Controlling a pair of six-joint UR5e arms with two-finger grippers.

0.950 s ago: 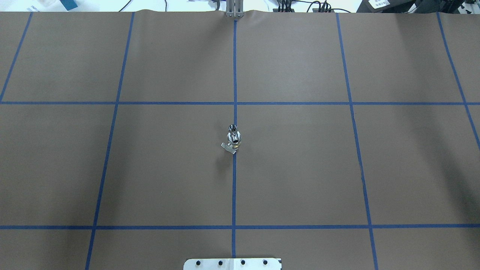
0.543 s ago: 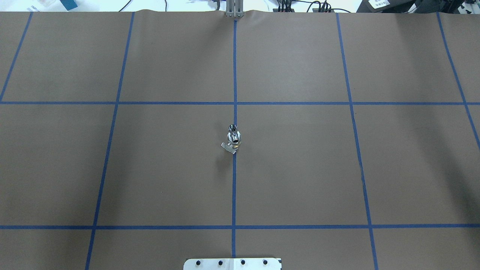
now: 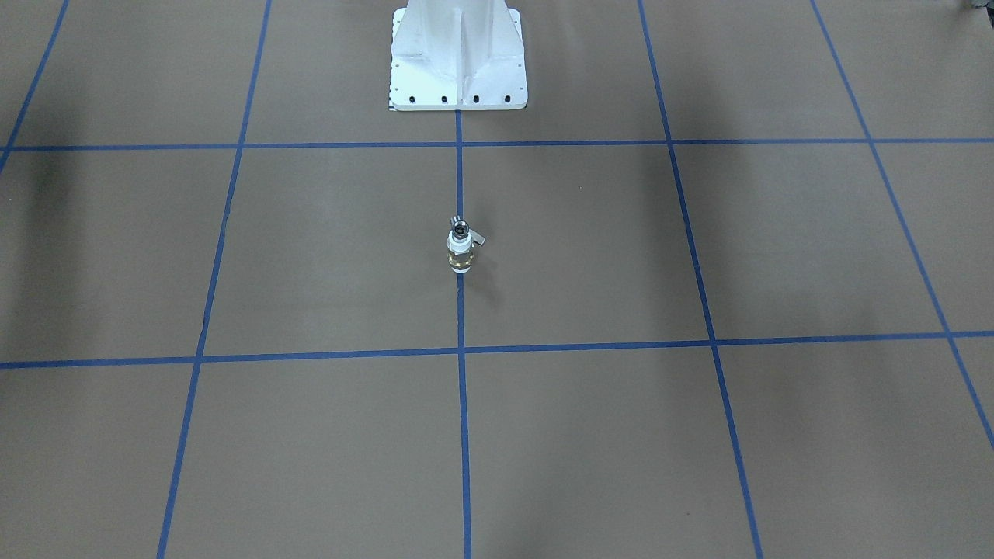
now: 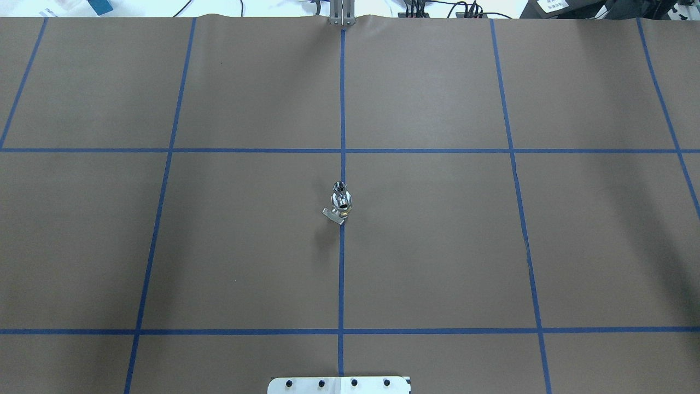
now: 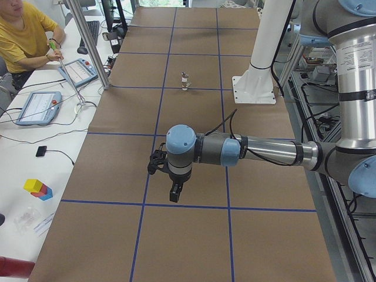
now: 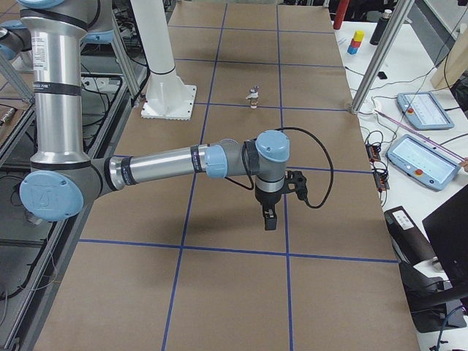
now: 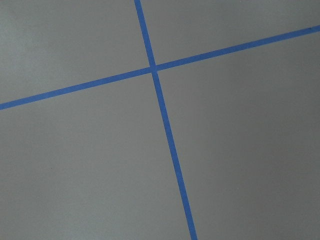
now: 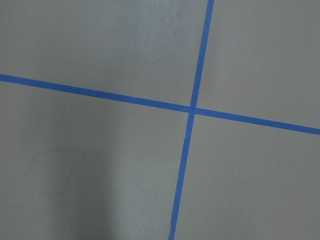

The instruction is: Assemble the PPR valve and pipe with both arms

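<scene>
The PPR valve (image 3: 460, 260), white with a brass band, stands upright on the blue centre line in the middle of the table. The silver pipe (image 3: 460, 228) sits on its top end, and a grey lever sticks out to one side. From above, the pipe's hollow head (image 4: 339, 187) tops the valve (image 4: 341, 203). My left gripper (image 5: 174, 197) hangs over the paper far from the valve (image 5: 185, 81). My right gripper (image 6: 270, 222) does the same at the other end, away from the valve (image 6: 253, 96). Whether either gripper is open or shut I cannot tell. Both wrist views show only brown paper and tape.
The white pedestal base (image 3: 458, 70) stands behind the valve. Brown paper with blue tape lines covers the table. A seated person (image 5: 26, 35), tablets (image 5: 38, 107) and coloured blocks (image 5: 37, 188) are on the side bench, beyond a metal post (image 5: 88, 50).
</scene>
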